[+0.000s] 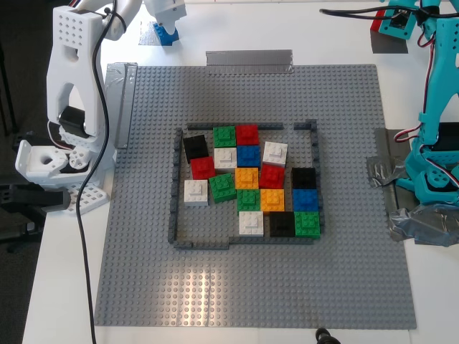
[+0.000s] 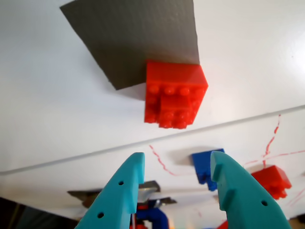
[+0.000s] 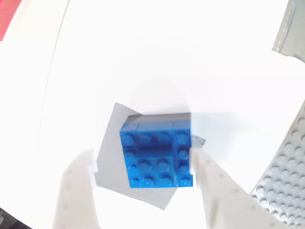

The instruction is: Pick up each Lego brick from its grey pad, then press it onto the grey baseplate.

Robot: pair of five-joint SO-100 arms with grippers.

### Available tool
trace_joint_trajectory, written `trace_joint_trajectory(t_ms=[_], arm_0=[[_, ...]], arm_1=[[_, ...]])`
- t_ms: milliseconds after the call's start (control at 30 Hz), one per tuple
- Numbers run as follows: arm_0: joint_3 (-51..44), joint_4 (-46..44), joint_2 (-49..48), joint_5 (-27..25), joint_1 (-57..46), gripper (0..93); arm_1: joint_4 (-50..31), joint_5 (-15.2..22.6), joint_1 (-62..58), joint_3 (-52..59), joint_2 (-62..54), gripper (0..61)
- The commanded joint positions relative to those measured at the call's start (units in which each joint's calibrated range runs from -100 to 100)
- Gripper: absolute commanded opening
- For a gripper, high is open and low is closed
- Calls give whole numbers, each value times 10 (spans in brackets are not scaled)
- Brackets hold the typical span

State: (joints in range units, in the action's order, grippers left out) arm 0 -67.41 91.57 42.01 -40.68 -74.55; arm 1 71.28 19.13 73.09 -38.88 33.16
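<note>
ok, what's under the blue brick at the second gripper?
The blue brick sits on a silvery grey pad, which lies on the white table. The pad shows past the brick's edges; the part beneath the brick is covered. My second gripper is open around it.

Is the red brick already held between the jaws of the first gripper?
No, the red brick sits at its pad's edge, beyond my open first gripper.

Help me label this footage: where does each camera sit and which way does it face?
Exterior view: overhead, facing down on the grey baseplate; both arms at the edges.
First wrist view: on my first gripper, open, facing the red brick.
Second wrist view: on my second gripper, open around the blue brick, shared with the exterior view.
</note>
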Motion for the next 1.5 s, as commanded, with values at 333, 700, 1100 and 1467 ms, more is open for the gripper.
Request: trace_joint_trajectory(t_ms=[333,700,1100,1467], arm_0=[[-4,-12,22,1,-4,156],[-5,-16,31,1,-4,155],[1,-47,33,13,-3,155],[31,-54,32,14,-4,137]], arm_1=[[24,2,8,-51,-36,240],[18,1,9,-60,-30,235],[2,1,15,-60,-15,230],[-9,0,18,-48,-2,225]])
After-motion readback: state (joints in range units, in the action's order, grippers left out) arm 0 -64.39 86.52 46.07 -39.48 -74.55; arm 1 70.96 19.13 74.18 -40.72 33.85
